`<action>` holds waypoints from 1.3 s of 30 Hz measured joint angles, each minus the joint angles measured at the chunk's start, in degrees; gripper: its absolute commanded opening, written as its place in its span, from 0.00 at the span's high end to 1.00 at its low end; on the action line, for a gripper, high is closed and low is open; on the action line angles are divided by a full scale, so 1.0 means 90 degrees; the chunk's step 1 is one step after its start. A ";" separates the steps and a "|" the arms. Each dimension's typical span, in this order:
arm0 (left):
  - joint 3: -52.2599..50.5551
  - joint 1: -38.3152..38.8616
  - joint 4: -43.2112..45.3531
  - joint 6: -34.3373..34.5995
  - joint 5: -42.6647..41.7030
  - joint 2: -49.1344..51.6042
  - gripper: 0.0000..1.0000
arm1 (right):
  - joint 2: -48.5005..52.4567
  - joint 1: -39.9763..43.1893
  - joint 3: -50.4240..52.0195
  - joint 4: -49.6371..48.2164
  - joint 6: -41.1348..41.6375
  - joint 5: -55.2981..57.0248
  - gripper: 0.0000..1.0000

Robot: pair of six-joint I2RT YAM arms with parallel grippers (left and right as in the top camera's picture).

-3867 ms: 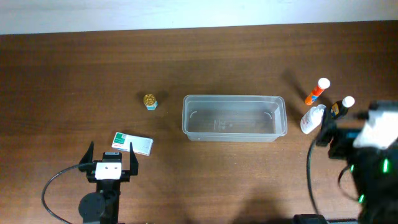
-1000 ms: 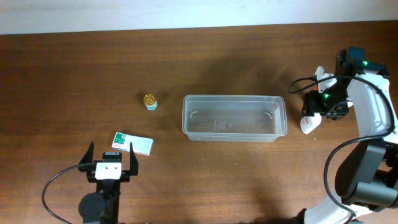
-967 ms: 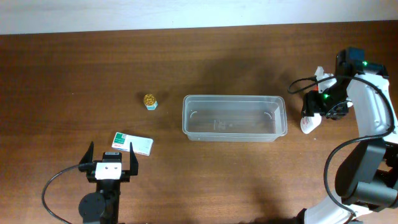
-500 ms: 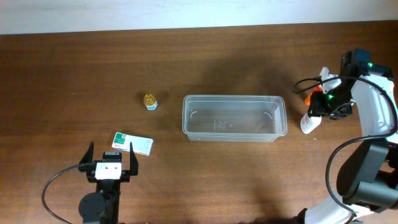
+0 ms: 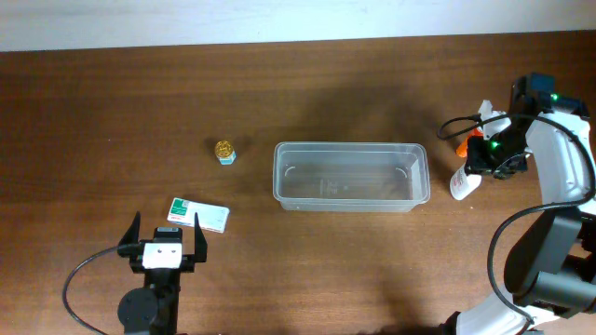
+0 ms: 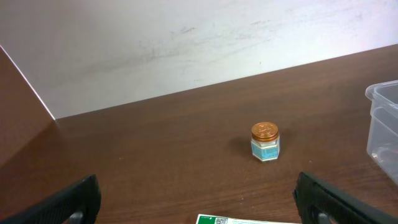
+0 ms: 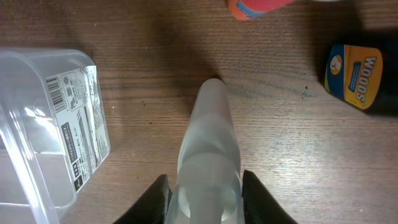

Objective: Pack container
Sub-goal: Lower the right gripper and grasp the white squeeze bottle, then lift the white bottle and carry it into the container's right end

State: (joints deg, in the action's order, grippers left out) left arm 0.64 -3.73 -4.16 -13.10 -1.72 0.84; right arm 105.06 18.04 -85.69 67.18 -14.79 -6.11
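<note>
- the container (image 5: 350, 177) stands upright and open in the middle of the surface (image 5: 112, 112), with nothing inside it. the bottles are off its right end and the other small things well off to its left.
- it is a shallow tub of clear, thin plastic with rounded corners and a rolled rim. a printed label (image 7: 81, 121) shows on one short end wall.
- judged by the look, it is light and a bit springy, smooth enough to skate on the wood if knocked. if it had to be moved, the rim at a short end looks the best hold. for packing it is better left alone and loaded from above.
- the right gripper (image 7: 205, 180) is down over the white bottle (image 7: 208, 124), a finger snug against each side of its cap. the bottle stands on the surface just beside the container's right end.
- that bottle is milky, soft-looking plastic tapering to a narrow neck. it probably gives under a squeeze, so the cap suits the hold.
- near it are an orange tube (image 7: 255, 7) and a dark bottle (image 7: 354, 74) with a yellow label.
- the left gripper (image 5: 166, 228) is spread wide and holds nothing.
- ahead of it lie a flat green-and-white box (image 5: 198, 214) and a small jar (image 6: 265, 142) with a gold lid.
</note>
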 measured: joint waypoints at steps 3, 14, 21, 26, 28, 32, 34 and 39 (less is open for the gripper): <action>0.0000 0.0000 0.0002 0.0000 0.0000 0.0000 0.00 | 0.0000 0.0000 0.0000 0.0000 0.0002 0.0002 0.79; 0.0000 0.0000 0.0002 0.0000 0.0000 0.0000 0.00 | 0.0002 0.0000 -0.0044 0.0306 0.0121 -0.0002 0.84; 0.0000 0.0000 0.0000 0.0000 0.0000 0.0000 0.00 | 0.0027 -0.0002 -0.0585 0.1190 0.0148 -0.0124 0.84; 0.0000 0.0000 0.0002 0.0000 0.0000 0.0000 0.00 | 0.0027 0.0000 -0.1353 0.1877 0.0148 -0.0440 0.83; 0.0000 0.0000 0.0005 0.0000 -0.0002 0.0000 0.00 | 0.0049 0.0000 -0.1741 0.2212 0.0153 -0.0585 0.83; 0.0000 -0.0002 0.0002 0.0000 0.0000 0.0000 0.00 | 0.0068 -0.0002 -0.2599 0.2897 0.0260 -0.0814 0.83; 0.0000 0.0000 0.0002 0.0000 0.0000 0.0000 0.00 | 0.0068 -0.0017 -0.3019 0.3201 0.0306 -0.0867 0.83; 0.0000 0.0000 0.0000 0.0000 0.0000 0.0000 0.00 | 0.0061 -0.0209 -0.3594 0.3313 0.0444 -0.0935 0.83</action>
State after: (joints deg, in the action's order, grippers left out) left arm 0.64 -3.73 -4.16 -13.10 -1.72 0.84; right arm 105.60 16.16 -118.04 96.99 -10.79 -14.52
